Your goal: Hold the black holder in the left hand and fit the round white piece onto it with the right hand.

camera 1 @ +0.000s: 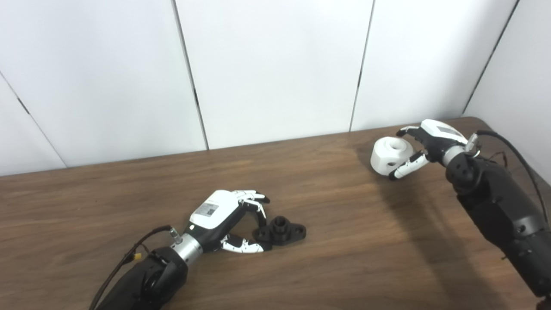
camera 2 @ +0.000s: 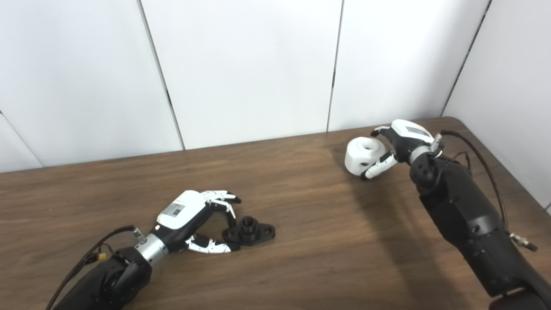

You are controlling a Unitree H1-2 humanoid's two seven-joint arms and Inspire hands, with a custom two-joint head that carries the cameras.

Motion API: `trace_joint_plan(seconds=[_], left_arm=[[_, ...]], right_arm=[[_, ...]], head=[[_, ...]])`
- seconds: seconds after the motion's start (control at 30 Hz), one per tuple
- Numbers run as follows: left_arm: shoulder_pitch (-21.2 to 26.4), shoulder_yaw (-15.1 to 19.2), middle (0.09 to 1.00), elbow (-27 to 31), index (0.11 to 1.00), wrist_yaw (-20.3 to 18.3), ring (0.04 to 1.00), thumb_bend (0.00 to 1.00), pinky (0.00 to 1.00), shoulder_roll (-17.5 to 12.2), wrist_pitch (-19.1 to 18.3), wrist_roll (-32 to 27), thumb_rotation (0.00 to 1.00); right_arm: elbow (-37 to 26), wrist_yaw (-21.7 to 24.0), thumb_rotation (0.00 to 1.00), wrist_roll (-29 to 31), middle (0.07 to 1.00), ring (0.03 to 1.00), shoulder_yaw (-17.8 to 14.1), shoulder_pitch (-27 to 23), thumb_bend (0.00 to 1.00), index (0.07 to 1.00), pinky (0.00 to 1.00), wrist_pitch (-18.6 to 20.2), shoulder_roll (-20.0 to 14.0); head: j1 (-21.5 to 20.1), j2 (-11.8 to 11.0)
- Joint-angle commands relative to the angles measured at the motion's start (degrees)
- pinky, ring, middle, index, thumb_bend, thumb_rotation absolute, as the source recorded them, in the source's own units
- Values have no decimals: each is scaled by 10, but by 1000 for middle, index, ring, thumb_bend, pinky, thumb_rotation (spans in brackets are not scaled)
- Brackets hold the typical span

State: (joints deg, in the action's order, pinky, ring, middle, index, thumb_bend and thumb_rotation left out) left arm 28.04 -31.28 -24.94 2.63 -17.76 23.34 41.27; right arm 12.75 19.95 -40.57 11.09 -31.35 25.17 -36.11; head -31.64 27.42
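Black holder [camera 1: 282,231], judged rigid and light, sits on the table by the left hand's fingertips; round white piece [camera 1: 389,156], apparently hard plastic, is cupped between the right hand's [camera 1: 424,146] curled fingers.

- Both arms are cut off by the bottom edge.
- The right hand [camera 1: 424,144] hides part of the white piece [camera 1: 388,155].

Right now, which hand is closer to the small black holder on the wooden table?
Left. The left hand is closing around the black holder; the right hand is far across, cupping the round white piece.
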Motion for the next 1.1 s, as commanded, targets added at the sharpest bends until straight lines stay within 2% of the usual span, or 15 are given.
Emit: trace_joint_plan(seconds=[0.0,0.07,0.13,0.33,0.37,0.4,0.47,0.7,1.07], left_arm=[[-14,-14,820,-13,484,-30,864,524,848,-19,-6,26,58],[-14,-13,821,-12,484,-30,864,524,849,-19,-8,27,58],[-15,-13,821,-11,484,-30,864,524,850,-20,-8,27,58],[-16,-13,819,-10,484,-28,857,525,843,-20,-9,28,59],[-16,-12,820,-10,484,-28,859,524,846,-20,-8,26,58],[-16,-11,820,-11,484,-27,860,524,847,-20,-6,25,58],[-16,-12,816,-13,484,-24,858,524,841,-20,-4,27,58],[-17,-13,824,-6,484,-38,865,524,847,-21,-13,25,59],[-17,-13,822,-10,484,-30,867,524,848,-20,-8,26,59]], right_arm=[[-7,-29,304,-4,902,861,-6,-33,882,786,754,-14,-7],[-6,-39,272,-3,886,851,-7,-31,848,692,744,-19,-6],[-4,-46,248,-3,877,850,-5,-30,824,648,745,-24,-5],[8,-67,210,-5,846,825,-2,-28,782,596,722,-37,-4],[10,-72,173,-4,836,817,-4,-27,629,534,721,-39,-3],[12,-77,160,-4,827,810,-5,-26,577,512,716,-40,-2],[13,-84,147,-4,809,797,-5,-24,534,493,703,-45,-2],[9,-98,139,-7,766,755,-5,-17,522,482,664,-60,-9],[1,-130,137,-6,737,748,-14,-7,524,482,649,-74,-7]], head=[[0,1],[0,1],[0,2],[1,4],[0,4],[-1,4],[-1,4],[0,7],[4,12]])
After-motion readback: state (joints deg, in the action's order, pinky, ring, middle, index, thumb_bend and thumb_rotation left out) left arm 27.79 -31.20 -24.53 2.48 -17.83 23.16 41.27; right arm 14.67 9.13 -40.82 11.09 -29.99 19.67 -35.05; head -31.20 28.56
